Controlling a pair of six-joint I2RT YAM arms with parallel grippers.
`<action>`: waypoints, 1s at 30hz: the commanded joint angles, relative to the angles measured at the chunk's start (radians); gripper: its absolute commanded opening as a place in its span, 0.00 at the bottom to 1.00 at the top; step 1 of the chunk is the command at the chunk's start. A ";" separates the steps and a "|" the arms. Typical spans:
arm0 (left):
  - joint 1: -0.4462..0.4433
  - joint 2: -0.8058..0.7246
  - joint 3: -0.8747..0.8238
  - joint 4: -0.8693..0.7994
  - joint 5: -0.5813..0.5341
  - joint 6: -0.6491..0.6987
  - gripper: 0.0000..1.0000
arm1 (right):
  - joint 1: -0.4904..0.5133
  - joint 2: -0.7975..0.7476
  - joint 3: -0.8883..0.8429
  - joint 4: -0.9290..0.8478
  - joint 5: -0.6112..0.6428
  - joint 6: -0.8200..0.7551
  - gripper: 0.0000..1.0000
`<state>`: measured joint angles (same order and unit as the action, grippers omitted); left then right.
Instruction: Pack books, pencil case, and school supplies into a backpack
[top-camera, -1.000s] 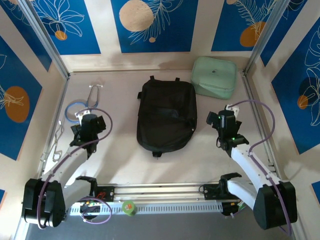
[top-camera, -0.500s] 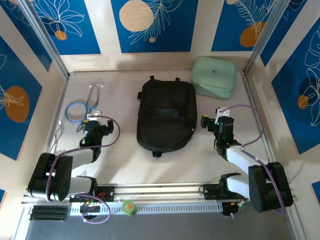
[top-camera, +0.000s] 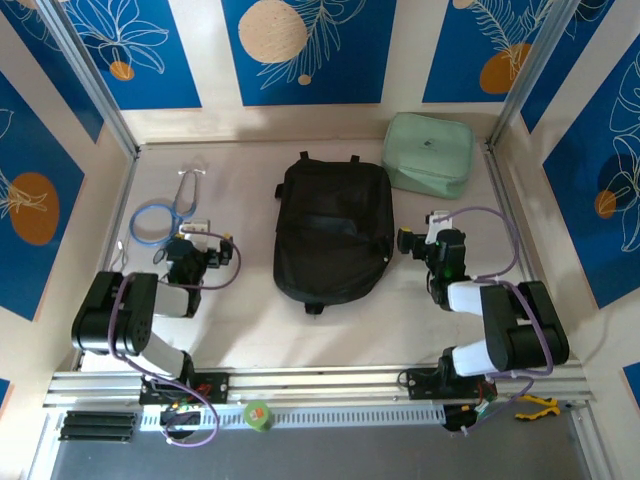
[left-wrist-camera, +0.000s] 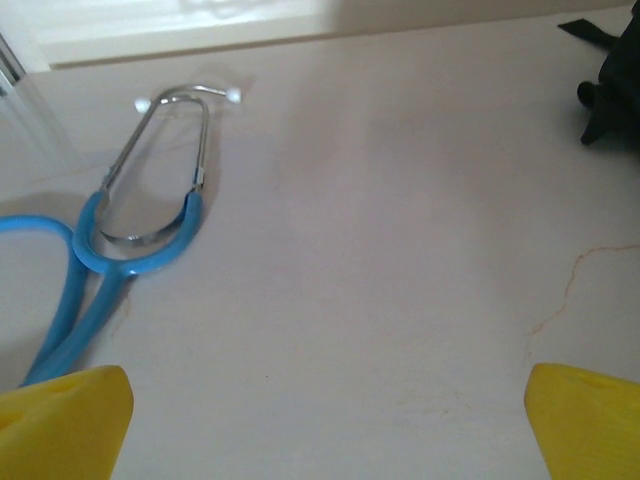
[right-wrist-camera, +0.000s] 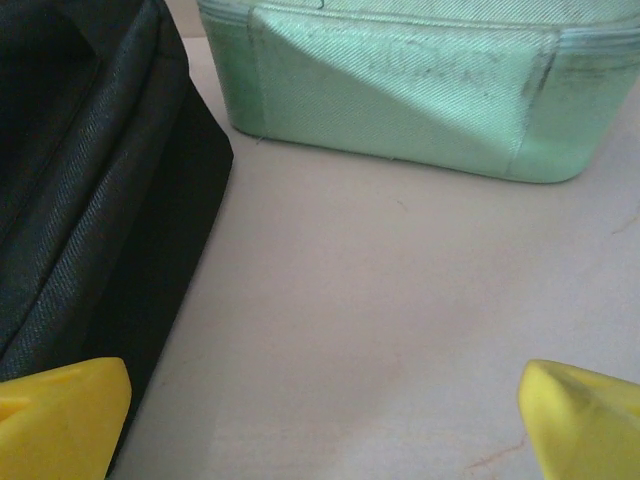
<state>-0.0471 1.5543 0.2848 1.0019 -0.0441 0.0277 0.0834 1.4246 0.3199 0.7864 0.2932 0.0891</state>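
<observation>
**Desk:** Left to right, what is on the bench (top-camera: 240, 320)?

**Photographer:** A blue stethoscope (left-wrist-camera: 135, 265) at the far left. The left pincer (top-camera: 205, 252) sits low just near of it, jaws spread as wide as they go, nothing between them. The black backpack (top-camera: 330, 235) lies flat in the middle. The right pincer (top-camera: 415, 243) is close by its right edge, equally wide and equally empty. A mint-green pouch (top-camera: 430, 155) lies in the far right corner.

**Desk:** So which step is in hand?

**Photographer:** By my reading, one between grasps. Both arms are folded back toward their bases and neither touches a thing. The bag looks shut from above. Whether the books and pencil case are inside it, I cannot tell.

**Desk:** And the next move?

**Photographer:** Probably an arm must reach out again, either to open the bag or to fetch an item. The soft fabric may sag, so one pincer would likely have to hold it.

**Desk:** What do the wrist cameras add?

**Photographer:** The left one gives the stethoscope's metal earpieces up close. The right one shows the backpack's woven side and the pouch's seam, with bare bench between them. The overhead alone gives the full layout.
</observation>
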 joint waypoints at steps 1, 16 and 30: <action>0.027 0.009 0.031 0.049 0.061 -0.029 1.00 | 0.011 0.042 0.025 0.118 -0.020 -0.038 0.99; 0.023 0.009 0.086 -0.059 0.097 -0.002 1.00 | -0.042 0.101 0.072 0.071 0.025 0.053 0.99; 0.021 0.019 0.112 -0.096 0.125 0.014 1.00 | -0.044 0.102 0.077 0.061 0.021 0.054 0.99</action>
<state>-0.0303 1.5616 0.3702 0.9176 0.0597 0.0292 0.0425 1.5280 0.3740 0.8433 0.3099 0.1326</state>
